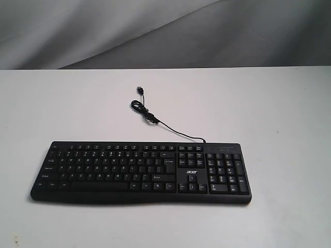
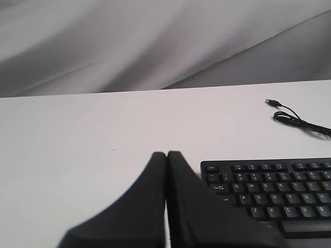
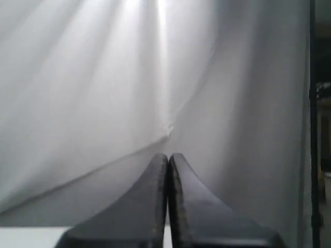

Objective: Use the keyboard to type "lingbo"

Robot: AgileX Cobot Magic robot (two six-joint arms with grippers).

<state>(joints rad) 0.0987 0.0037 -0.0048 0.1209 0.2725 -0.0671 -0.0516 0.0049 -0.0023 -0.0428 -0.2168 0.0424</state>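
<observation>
The black keyboard (image 1: 139, 171) lies flat on the white table (image 1: 62, 103), number pad at its right end and a white "acer" logo above the arrow keys. Its thin black cable (image 1: 150, 116) curls away behind it, the USB plug lying loose. Neither arm shows in the exterior view. In the left wrist view my left gripper (image 2: 166, 154) is shut and empty, held well above the table and well short of the keyboard (image 2: 274, 194). My right gripper (image 3: 168, 155) is shut and empty, facing a grey curtain; no keyboard appears in that view.
A grey draped curtain (image 1: 155, 31) hangs behind the table's far edge. A dark vertical pole (image 3: 313, 124) stands at one side of the right wrist view. White tabletop surrounds the keyboard on all sides.
</observation>
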